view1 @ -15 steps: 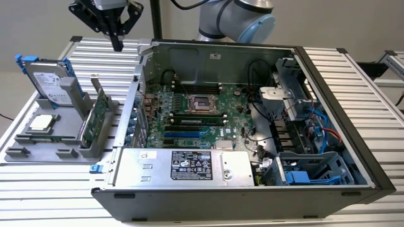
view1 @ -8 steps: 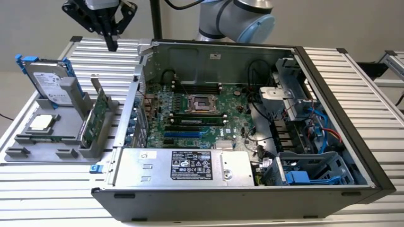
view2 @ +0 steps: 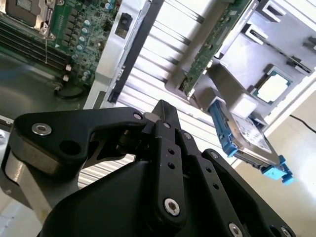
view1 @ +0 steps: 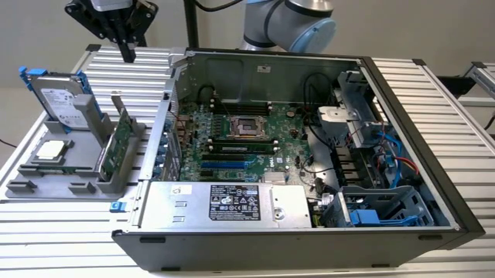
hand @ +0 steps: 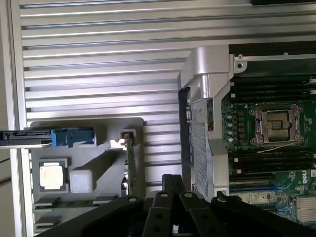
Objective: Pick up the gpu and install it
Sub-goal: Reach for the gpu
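The job is at its very start: the reach for the card. The black metal tool hangs high over the ribbed silver tabletop. Its two fingers are pressed together with nothing between them.

The thin, flat, green gpu has a shiny metal end. It stands on its edge in a slot of the grey plastic holder. That is on the exterior view's left of the big open black computer case, well apart from the tool.

I think a grab would need the fingers spread and lined up over the card's thin top edge. The card looks hard, stiff and bumpy with tiny parts.
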Robot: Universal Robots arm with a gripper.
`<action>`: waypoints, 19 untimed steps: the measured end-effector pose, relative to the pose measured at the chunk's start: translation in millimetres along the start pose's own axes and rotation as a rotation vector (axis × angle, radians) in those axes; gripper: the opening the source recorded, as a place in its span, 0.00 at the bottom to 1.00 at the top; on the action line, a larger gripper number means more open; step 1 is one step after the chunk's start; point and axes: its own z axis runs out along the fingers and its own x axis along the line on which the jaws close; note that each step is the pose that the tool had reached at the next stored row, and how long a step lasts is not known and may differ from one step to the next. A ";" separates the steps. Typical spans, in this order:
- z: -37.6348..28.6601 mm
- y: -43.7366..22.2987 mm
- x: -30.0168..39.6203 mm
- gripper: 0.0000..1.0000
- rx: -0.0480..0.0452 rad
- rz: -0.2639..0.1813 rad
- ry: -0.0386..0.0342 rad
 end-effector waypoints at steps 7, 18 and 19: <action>-0.4 -1.1 16.0 0.00 0.0000 0.000 -0.0002; -1.1 -3.0 43.0 0.00 -0.0001 0.000 -0.0002; -1.1 -3.2 45.4 0.00 -0.0001 0.000 -0.0002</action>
